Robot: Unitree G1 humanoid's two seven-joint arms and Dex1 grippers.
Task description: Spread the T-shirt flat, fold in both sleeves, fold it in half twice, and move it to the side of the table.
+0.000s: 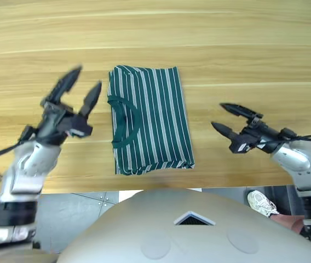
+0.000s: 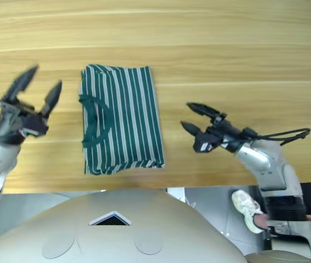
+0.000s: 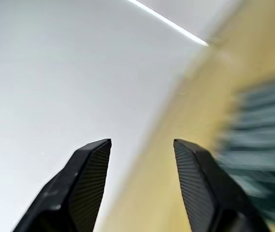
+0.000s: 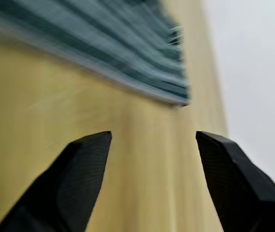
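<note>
My forearms [image 1: 27, 164] are smooth silver-grey shells. My left gripper [image 1: 88, 78] and right gripper [image 1: 218, 115] are black, each with two pointed fingers [image 3: 91, 183], ribbed inside. Thin black cables [image 1: 2, 151] trail from my wrists.

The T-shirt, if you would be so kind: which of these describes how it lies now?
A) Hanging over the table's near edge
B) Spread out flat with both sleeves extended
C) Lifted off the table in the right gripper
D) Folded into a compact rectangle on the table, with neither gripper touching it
D: the T-shirt lies as a folded rectangle on the table, with the open left gripper and open right gripper apart from it on either side.
</note>
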